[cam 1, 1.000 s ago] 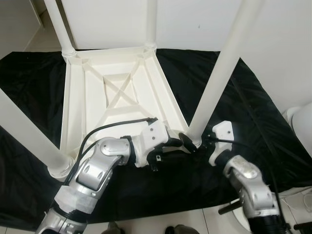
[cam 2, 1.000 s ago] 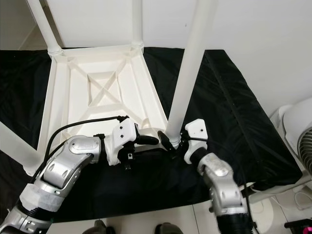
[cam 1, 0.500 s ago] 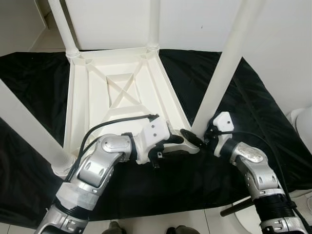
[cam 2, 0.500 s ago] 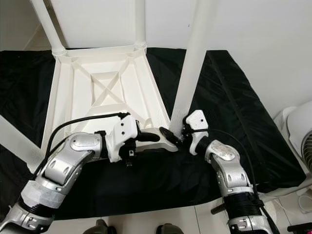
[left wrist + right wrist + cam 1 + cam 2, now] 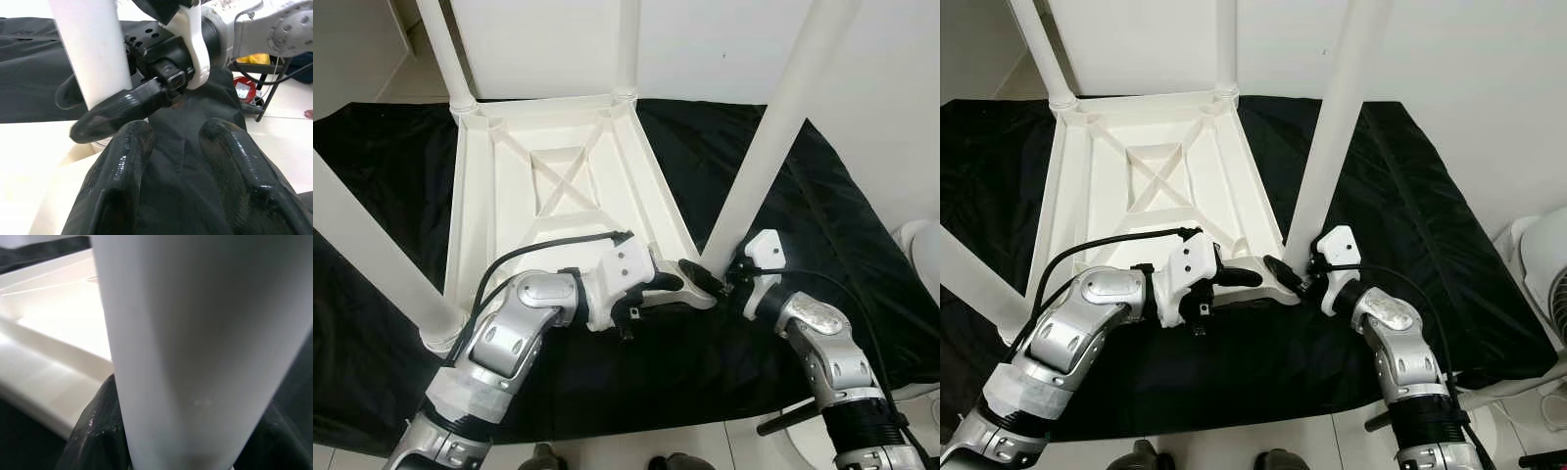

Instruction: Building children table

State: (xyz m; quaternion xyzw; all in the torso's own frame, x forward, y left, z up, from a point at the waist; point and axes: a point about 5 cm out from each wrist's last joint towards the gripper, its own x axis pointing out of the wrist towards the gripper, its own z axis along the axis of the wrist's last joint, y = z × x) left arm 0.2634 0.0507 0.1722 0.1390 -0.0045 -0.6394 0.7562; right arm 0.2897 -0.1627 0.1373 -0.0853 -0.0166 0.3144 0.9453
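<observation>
gripping the base of the near-right table leg [image 5: 773,137], the right gripper [image 5: 710,282] has a black finger on each side of the white tube, pinching it just above its corner socket. left gripper [image 5: 680,291] sits at the same corner, fingers spread with nothing between them, just beside the leg. upside-down white children's table [image 5: 499,225] lies on a black sheet [image 5: 822,215], four legs up. white wall [image 5: 705,49] behind.

Upside-down white plastic children's table [image 5: 558,186] lying on black cloth.
All four round white legs [image 5: 773,127] are sticking straight up from its corners.
</observation>
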